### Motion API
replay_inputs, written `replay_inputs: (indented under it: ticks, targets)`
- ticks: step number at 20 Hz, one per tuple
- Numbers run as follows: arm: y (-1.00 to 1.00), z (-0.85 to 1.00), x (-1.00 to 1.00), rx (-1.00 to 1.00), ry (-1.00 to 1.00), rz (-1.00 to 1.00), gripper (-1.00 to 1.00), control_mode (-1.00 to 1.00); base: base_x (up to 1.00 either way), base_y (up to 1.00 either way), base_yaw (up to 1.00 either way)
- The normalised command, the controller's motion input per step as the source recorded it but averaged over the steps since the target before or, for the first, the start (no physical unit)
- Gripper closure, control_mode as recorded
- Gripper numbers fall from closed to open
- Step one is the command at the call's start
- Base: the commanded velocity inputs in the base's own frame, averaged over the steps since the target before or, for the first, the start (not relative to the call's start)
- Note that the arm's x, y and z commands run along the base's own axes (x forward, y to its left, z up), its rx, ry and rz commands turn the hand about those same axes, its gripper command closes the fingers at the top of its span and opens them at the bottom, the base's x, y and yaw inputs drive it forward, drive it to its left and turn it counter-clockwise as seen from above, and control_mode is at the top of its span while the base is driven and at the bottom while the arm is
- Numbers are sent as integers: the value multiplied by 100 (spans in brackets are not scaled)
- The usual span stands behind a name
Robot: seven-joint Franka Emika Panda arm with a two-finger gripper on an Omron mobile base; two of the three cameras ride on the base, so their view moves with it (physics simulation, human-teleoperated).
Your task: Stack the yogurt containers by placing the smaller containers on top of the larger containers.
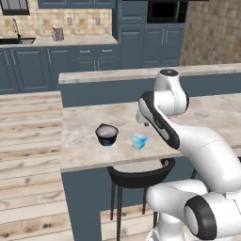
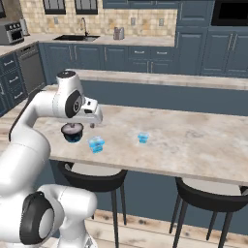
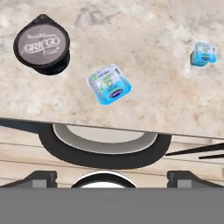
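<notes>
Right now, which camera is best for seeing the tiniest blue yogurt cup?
The right base view: the tiniest cup stands alone on the counter, unblocked. The hand view shows it small, near the right edge. In the left base view I cannot find it; the arm may cover it.

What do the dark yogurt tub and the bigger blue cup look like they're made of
Dark tub: likely matte plastic, with a dull grey printed lid that could be foil or film. Bigger blue cup: probably thin translucent plastic, light showing through its walls, under a pale printed seal.
</notes>
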Motion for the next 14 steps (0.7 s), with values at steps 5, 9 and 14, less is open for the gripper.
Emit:
replay_inputs:
  ticks: [5,9,14]
  targets:
    - [-6,-6,21,0,3,0,-100,-100,0,0,0]
    - [-5,-9,9,0,0,3,-100,-100,0,0,0]
    - [-1,-14,5,1,0,3,-100,-100,0,0,0]
